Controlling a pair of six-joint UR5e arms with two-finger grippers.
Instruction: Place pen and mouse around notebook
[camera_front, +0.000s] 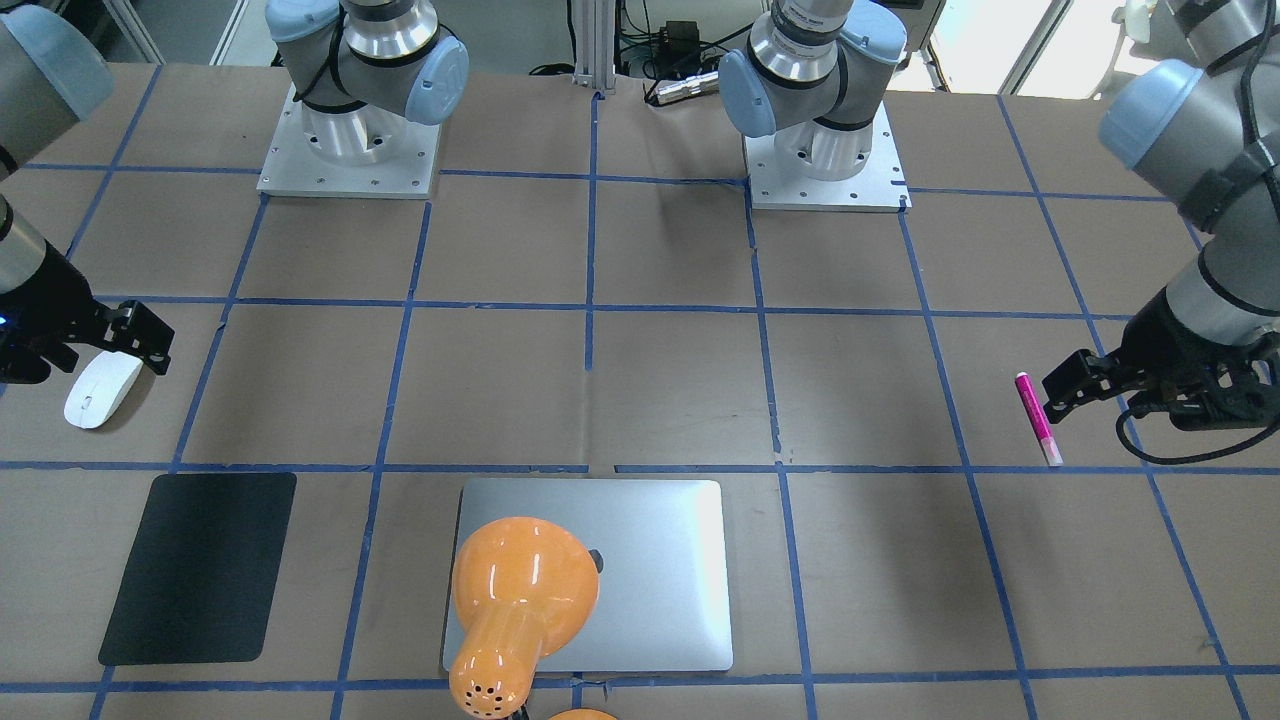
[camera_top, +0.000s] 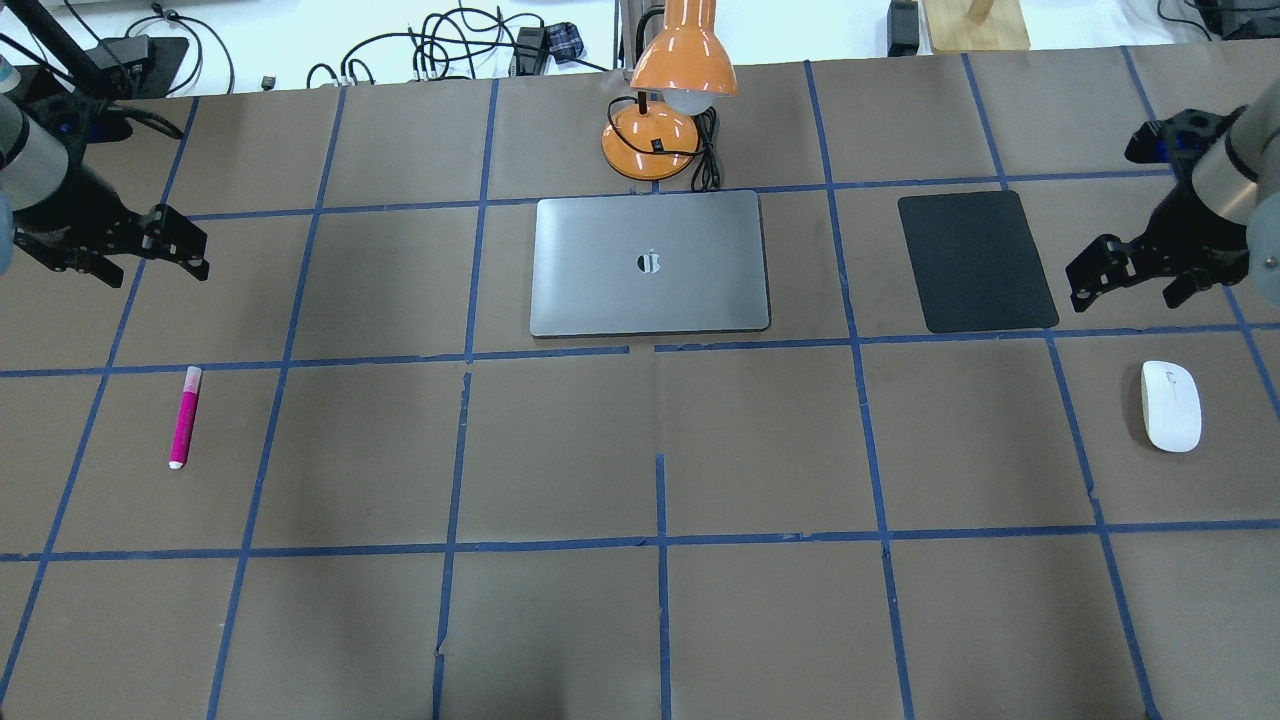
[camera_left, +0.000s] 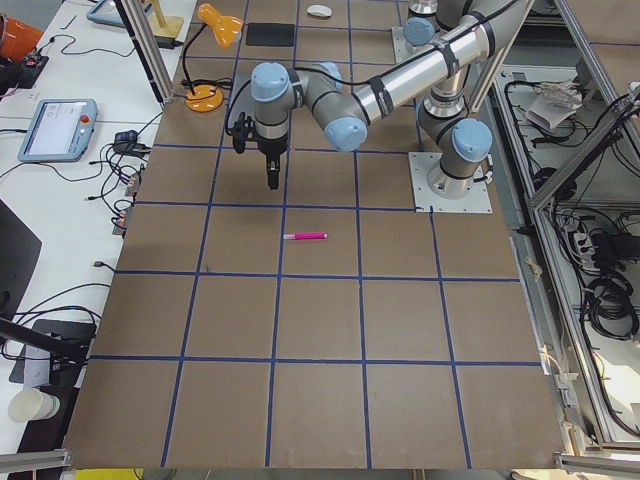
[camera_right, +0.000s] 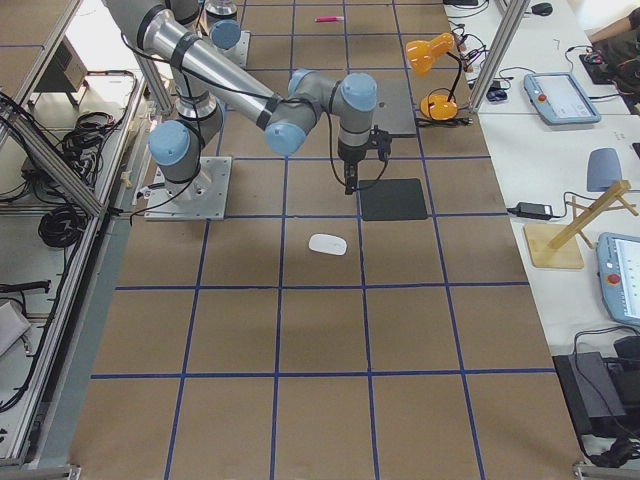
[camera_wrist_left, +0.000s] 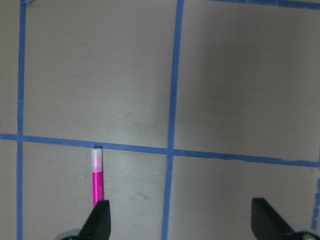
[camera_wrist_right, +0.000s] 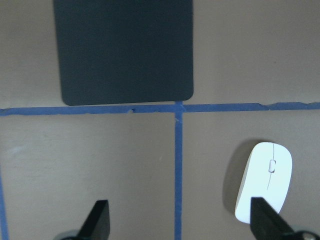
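Observation:
The magenta pen (camera_top: 185, 417) lies on the brown table at the left, also seen as pen (camera_wrist_left: 96, 177) in the left wrist view. My left gripper (camera_top: 185, 245) hovers beyond it, open and empty, its fingers (camera_wrist_left: 102, 215) wide apart. At the right lies the white mouse (camera_top: 1171, 405), seen in the right wrist view as mouse (camera_wrist_right: 265, 187). My right gripper (camera_top: 1085, 275) hangs above and beyond it, open and empty. The silver notebook (camera_top: 650, 263) lies shut at the table's far middle.
A black mat (camera_top: 975, 262) lies between the notebook and the mouse. An orange desk lamp (camera_top: 672, 90) stands just behind the notebook, its shade (camera_front: 520, 580) over part of the lid. Blue tape lines grid the brown table (camera_top: 660, 620).

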